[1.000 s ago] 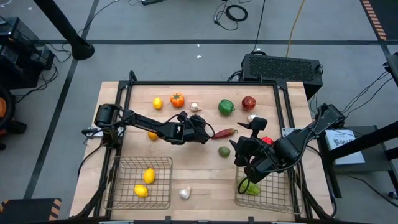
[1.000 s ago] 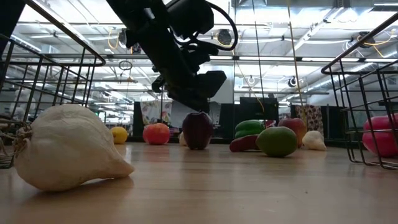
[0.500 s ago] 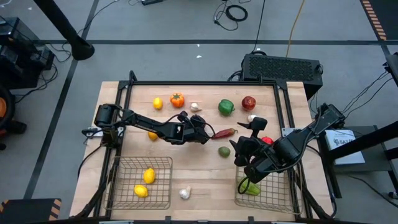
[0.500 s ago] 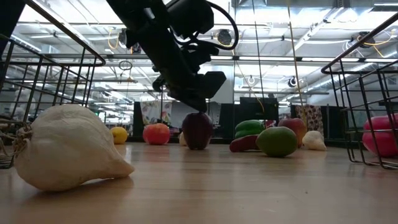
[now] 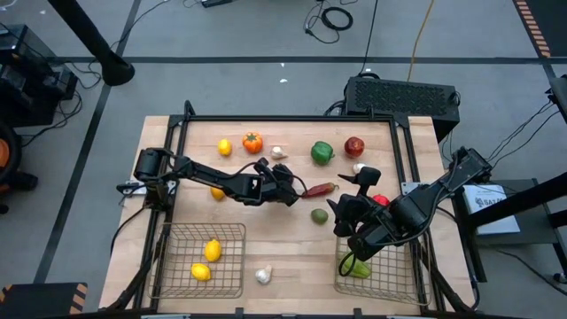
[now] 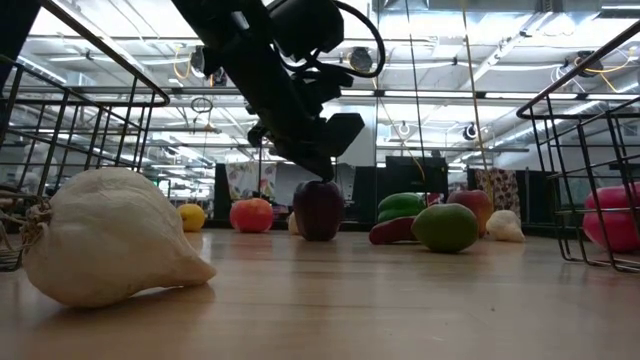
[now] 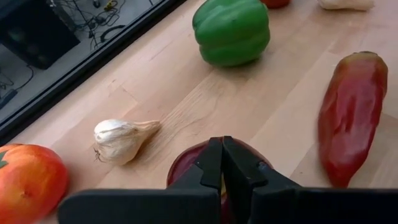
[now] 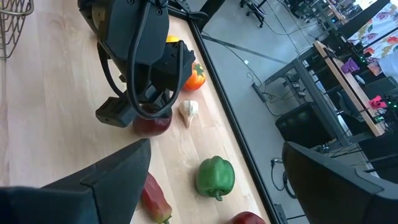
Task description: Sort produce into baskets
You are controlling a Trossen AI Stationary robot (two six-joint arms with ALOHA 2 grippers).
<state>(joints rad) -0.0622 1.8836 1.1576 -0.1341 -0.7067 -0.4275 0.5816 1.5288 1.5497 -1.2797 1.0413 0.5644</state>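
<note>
Produce lies scattered on the pale wooden table [image 5: 292,252]. High view: left gripper [image 5: 294,194] sits mid-table; right gripper [image 5: 347,232] hangs above the right wire-mesh basket [image 5: 403,279], jaws wide, empty. Low view: left gripper rests atop a dark red apple [image 6: 318,209]. Left wrist view: fingers [image 7: 211,163] pinched shut over the apple's top; whether it is gripped, cannot tell.

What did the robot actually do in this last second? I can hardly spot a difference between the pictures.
Very little moved. The left gripper closed its fingers over the top of the dark red apple in the middle of the table; in the left wrist view they now meet, apparently at the stem. The apple stayed on the wood. The right gripper stayed wide open near the right basket, and the other produce and both arms kept their places.
</note>
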